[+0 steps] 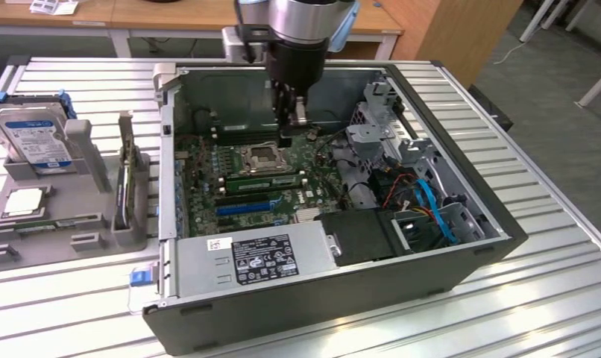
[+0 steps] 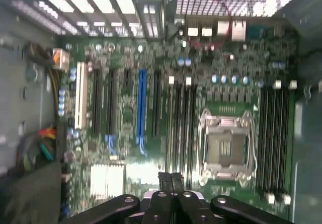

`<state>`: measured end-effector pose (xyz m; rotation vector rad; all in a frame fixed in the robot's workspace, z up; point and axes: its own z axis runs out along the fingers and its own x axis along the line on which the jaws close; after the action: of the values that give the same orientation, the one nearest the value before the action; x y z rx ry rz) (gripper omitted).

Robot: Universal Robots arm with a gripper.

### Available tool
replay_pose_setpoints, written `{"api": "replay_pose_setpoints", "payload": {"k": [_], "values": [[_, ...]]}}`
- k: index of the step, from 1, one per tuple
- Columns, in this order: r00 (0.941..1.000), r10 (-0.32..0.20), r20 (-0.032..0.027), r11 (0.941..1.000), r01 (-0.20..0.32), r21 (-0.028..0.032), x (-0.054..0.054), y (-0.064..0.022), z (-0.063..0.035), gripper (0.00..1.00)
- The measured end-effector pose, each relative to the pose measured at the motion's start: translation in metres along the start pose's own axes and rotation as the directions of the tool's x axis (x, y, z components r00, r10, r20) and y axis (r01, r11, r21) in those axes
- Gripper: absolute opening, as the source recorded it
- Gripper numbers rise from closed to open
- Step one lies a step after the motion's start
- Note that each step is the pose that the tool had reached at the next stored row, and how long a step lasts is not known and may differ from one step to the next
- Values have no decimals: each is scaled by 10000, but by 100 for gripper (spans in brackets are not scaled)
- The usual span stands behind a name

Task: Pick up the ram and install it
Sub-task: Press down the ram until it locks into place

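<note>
- Tool pressed together, holding nothing that I can see, hanging inside one open computer case above the motherboard.
- One ram lies seated in a slot at 6 o'clock from the processor socket.
- One hard drive stands on the grey holder on the tabletop.
- Chips on the ram are too small to count.

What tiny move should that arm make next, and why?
Probably a short move down and to the right, as seen in the exterior view. The gripper hangs inside the computer case with its fingers shut and nothing visible between them, just above the motherboard. A green stick, seemingly the ram, already sits in a slot beside the processor socket.
</note>
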<state>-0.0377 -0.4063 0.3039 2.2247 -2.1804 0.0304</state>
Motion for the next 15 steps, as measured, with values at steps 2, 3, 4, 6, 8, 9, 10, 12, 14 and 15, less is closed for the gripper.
{"api": "replay_pose_setpoints", "payload": {"k": [2,3,4,6,8,9,10,12,14,15], "values": [[10000,-18,4,10000,18,1,2,-88,0,11],[10000,-28,6,10000,28,1,3,-138,0,11],[10000,-36,6,10000,36,0,4,-177,-1,11],[10000,-37,6,10000,37,0,4,-185,-1,11],[10000,-36,9,10000,36,2,3,-186,22,11],[10000,-35,7,10000,35,1,2,-186,39,11],[10000,-34,6,10000,34,1,2,-187,58,11],[10000,-36,7,10000,36,2,0,-190,95,11],[10000,-36,6,10000,36,1,0,-191,130,11],[10000,-36,5,10000,36,0,-1,-192,148,11]]}}
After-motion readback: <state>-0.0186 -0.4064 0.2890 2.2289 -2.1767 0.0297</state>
